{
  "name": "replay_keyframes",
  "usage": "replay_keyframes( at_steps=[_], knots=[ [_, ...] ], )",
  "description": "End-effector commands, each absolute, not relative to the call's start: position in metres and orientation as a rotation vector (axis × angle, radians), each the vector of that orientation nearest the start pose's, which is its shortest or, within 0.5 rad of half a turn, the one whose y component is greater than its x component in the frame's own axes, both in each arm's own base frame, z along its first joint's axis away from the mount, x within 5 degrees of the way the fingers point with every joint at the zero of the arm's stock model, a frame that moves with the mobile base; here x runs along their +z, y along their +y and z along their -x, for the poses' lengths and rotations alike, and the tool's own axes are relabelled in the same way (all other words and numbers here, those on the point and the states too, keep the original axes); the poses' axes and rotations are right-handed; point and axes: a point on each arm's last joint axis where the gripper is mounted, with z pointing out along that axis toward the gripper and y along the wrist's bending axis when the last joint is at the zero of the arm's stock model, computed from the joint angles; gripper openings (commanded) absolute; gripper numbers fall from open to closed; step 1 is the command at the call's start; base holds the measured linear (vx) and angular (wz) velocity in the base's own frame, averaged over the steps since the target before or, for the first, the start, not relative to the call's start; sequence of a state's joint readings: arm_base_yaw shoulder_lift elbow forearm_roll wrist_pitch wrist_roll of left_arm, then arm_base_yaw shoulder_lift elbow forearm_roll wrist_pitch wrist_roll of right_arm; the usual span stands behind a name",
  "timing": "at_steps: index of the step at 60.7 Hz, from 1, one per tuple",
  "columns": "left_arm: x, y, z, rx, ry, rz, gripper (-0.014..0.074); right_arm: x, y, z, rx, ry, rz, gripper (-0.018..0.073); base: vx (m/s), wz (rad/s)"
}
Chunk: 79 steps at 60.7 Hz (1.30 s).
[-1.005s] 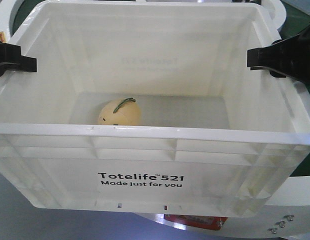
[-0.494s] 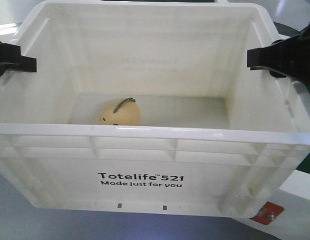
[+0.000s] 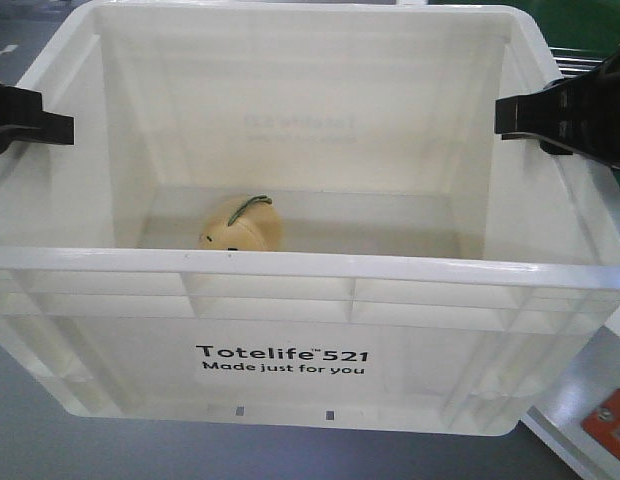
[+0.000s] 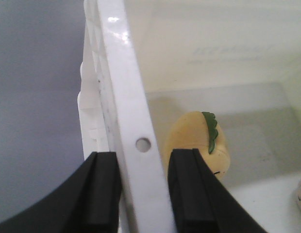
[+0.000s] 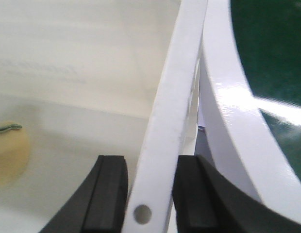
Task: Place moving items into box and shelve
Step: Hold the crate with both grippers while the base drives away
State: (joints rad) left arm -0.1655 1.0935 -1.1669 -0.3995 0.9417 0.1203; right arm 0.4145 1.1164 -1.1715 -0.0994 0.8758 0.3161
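The white ribbed box (image 3: 310, 266), printed "Totelife 521", fills the front view. One moving item, a pale yellow mango-shaped object (image 3: 240, 224) with a green stem strip, lies on its floor left of centre. My left gripper (image 3: 50, 125) is shut on the left rim. In the left wrist view, the left gripper (image 4: 143, 156) has one finger on each side of the rim (image 4: 121, 73), with the mango (image 4: 194, 141) just inside. My right gripper (image 3: 515, 115) is shut on the right rim. The right gripper (image 5: 150, 164) pinches the rim (image 5: 177, 73), and the mango (image 5: 8, 155) shows at far left.
Grey floor shows below and left of the box. A white surface with an orange-red label (image 3: 610, 415) sits at the lower right corner. A white curved table edge (image 5: 228, 107) and a green top (image 5: 272, 43) lie just outside the box's right wall.
The white round table and its red label have slid right from under the box. Both grippers keep their hold on the rims, and the mango has barely shifted.
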Motion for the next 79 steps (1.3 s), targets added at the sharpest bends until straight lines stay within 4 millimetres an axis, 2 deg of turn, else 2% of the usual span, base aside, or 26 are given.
replay_keyframes(
  at_steps=[1,55,79],
  knots=[
    [0.4312,-0.0722,-0.1928,-0.684,2.104,-0.187,-0.0008,0.4179,0.0834,-0.2075,0.304,2.118,0.137,-0.0006,-0.11,0.83],
    [0.4310,-0.0723,-0.1926,-0.684,2.106,-0.188,-0.0008,0.4178,0.0834,-0.2075,0.304,2.119,0.137,-0.0006,-0.11,0.90],
    [0.4310,-0.0723,-0.1926,-0.684,2.106,-0.188,-0.0008,0.4178,0.0834,-0.2075,0.304,2.119,0.137,-0.0006,-0.09,0.72]
  ],
)
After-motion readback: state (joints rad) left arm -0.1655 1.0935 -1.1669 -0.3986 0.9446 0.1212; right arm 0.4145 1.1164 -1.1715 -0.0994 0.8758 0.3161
